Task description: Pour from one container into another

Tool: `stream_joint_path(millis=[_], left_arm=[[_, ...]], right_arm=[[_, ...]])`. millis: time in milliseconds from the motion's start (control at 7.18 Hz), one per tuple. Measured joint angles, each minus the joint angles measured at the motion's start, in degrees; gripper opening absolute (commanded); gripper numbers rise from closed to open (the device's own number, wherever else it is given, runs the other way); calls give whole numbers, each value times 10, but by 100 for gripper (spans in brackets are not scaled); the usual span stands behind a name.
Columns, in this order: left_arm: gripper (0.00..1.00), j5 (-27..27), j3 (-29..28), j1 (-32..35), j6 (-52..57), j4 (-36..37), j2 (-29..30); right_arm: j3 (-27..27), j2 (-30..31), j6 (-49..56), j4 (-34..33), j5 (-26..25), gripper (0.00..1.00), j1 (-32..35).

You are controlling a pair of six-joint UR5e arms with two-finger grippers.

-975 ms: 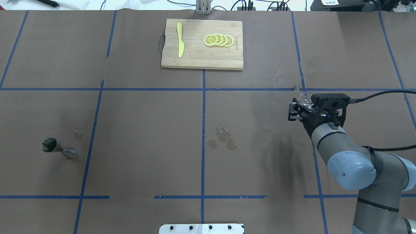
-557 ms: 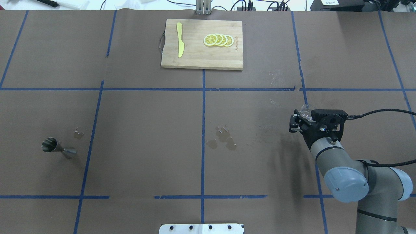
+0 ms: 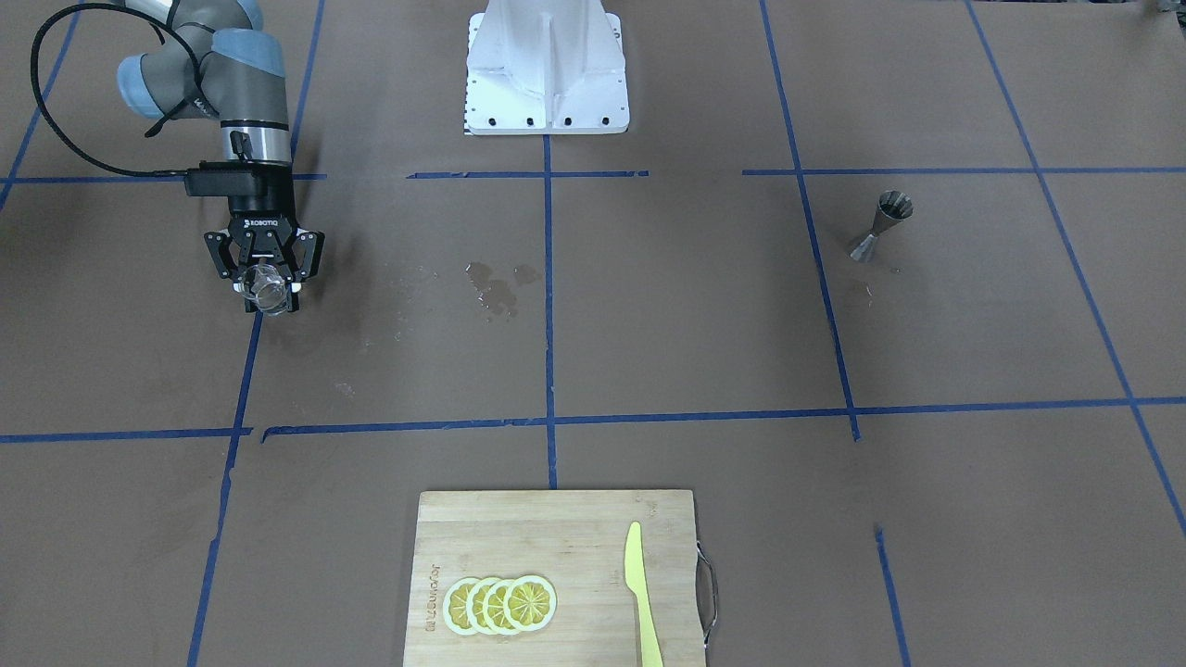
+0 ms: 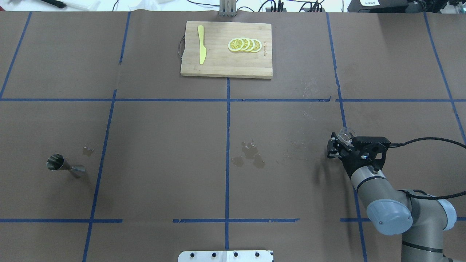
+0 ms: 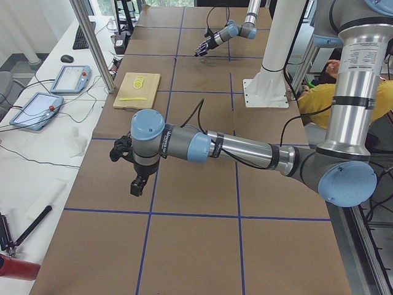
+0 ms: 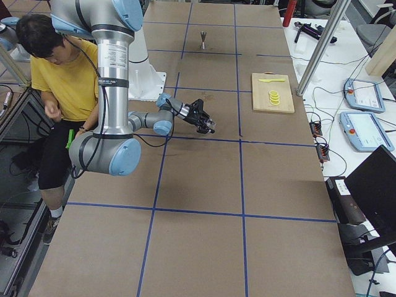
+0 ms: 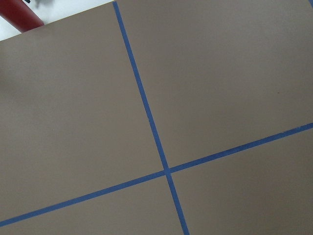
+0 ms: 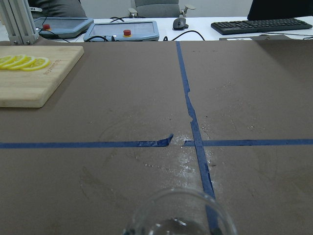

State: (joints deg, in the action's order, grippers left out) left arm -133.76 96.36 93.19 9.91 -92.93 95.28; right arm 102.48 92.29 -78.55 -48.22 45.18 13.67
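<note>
Overhead exterior: brown tabletop (image 4: 164,145) with a taped grid. Cutting board (image 4: 225,62) at the middle of the far edge. Right gripper (image 3: 266,283) is clamped on a clear glass (image 8: 178,215) near the right edge. Left gripper (image 5: 139,184) hangs over the left end, wide open. Metal measuring cup (image 4: 64,166) stands near the left edge, well apart from the glass. Wet spots (image 4: 249,154) mid-table. Likely the carry step. The next move calls for setting the glass down on the table and letting it go.

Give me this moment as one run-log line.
right gripper: shut on glass | left gripper: open | jigger: upright, unheld
</note>
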Motion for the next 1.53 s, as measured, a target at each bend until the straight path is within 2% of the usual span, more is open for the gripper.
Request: stream_joint_path(millis=[278,557,696,835,1253,1392,1532], left_arm=[[100,-1,0,1,0,0,0],[100,-2,1,1,-1,-1,0],[100,-2,1,1,-1,-1,0],[100,-2,1,1,-1,-2,0],[100,-3,3,2,-1,-3,0],[100,-3,4,2,-1,-3,0],[100,-3,4,2,-1,-4,0]], right_arm=[[-11,5,0,3,-5,48,-8],[-18,7,0,4,-6,57,-14],[-18,7,0,4,-5,64,-16],[-18,7,0,5,-4,77,-17],[-19,15,5,27,-1,87,-20],[-19,18,7,33,-1,100,-20],[-17,19,8,35,0,100,-21]])
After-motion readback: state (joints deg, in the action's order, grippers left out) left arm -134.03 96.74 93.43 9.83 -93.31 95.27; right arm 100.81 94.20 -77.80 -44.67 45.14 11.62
